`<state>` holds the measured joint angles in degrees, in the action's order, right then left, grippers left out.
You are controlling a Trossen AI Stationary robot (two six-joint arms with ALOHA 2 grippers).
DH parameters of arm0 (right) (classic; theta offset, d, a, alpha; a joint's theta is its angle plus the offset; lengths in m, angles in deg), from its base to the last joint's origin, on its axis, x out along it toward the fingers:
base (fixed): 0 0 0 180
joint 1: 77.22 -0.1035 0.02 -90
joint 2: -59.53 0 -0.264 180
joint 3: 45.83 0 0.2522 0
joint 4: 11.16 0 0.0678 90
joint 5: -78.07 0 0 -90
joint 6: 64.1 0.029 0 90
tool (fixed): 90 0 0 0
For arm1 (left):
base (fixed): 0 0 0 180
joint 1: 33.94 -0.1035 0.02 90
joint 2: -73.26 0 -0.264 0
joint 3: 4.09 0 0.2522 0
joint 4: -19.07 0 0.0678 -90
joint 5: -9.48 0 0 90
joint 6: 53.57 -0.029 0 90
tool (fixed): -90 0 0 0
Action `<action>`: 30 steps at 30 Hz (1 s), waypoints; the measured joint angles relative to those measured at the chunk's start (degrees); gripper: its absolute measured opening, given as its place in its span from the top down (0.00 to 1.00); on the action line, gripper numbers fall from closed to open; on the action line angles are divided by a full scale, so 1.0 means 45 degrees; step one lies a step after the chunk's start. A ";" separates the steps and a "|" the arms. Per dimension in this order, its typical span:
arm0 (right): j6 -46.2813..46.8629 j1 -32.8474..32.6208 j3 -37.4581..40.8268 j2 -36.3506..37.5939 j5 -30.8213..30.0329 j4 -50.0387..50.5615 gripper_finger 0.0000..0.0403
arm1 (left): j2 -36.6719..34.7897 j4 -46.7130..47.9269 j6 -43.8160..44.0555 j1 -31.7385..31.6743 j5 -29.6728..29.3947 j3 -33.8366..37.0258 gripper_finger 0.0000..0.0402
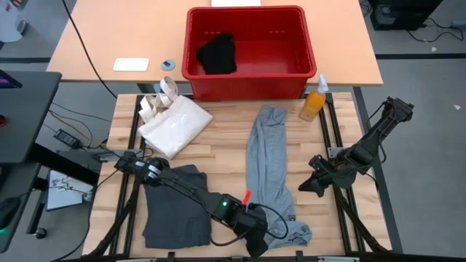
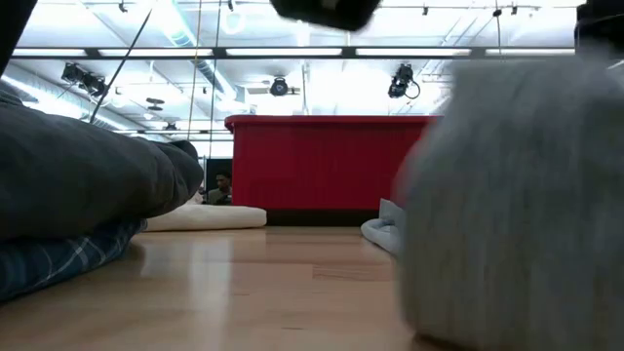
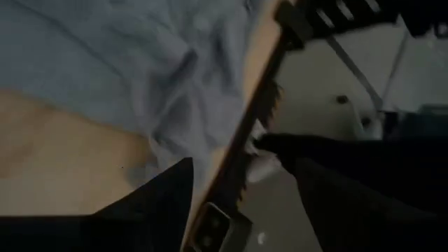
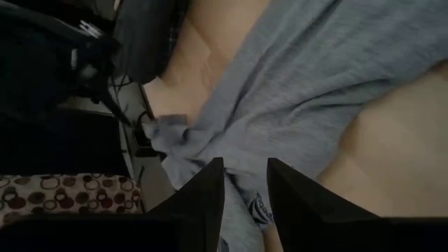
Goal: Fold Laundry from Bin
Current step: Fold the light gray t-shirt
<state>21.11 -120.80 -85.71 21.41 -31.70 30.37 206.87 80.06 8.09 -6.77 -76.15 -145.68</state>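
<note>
A light grey piece (image 1: 269,160) lies stretched out from far to near down the table's middle; its near end is bunched (image 1: 295,233) and looms close in the low view (image 2: 517,195). A dark charcoal-grey piece (image 1: 175,207) lies folded at the near left, on top of a blue plaid shirt (image 2: 49,263). A black piece (image 1: 218,54) lies in the red bin (image 1: 247,87). My left gripper (image 1: 256,244) is open at the table's near edge, beside the grey piece's near end (image 3: 140,70). My right gripper (image 1: 304,188) is open with a narrow gap, just right of the grey piece (image 4: 315,77).
A cream tote bag (image 1: 175,124) lies at the far left of the table. An orange spray bottle (image 1: 314,102) stands at the far right beside the bin. Bare wood shows between the charcoal piece and the grey piece, and to the right of the grey piece.
</note>
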 joint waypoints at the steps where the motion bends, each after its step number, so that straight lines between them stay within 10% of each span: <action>1: -0.0053 0.0052 -0.0183 -0.0079 0.0096 0.0104 0.71 | -0.0135 0.0251 -0.0163 -0.0015 -0.0445 -0.0006 0.36; 10: -0.2732 0.0200 -0.2790 -0.1613 -0.0385 0.2340 0.75 | -0.0947 0.2126 -0.3304 -0.1413 -0.3338 -0.0011 0.43; 19: -0.6310 0.0131 -0.2952 -0.5309 0.1040 0.1532 0.75 | -0.0936 0.2292 -0.6863 -0.4701 -0.2305 -0.0005 0.54; 30: -0.4313 -0.0741 -0.2952 -0.5985 -0.1096 0.1159 0.75 | -0.0920 0.1720 -1.0927 -0.8901 -0.0199 -0.0005 0.57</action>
<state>1.70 -124.13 -98.99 -5.53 -36.63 35.58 202.73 87.80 -41.08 -46.82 -77.04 -145.70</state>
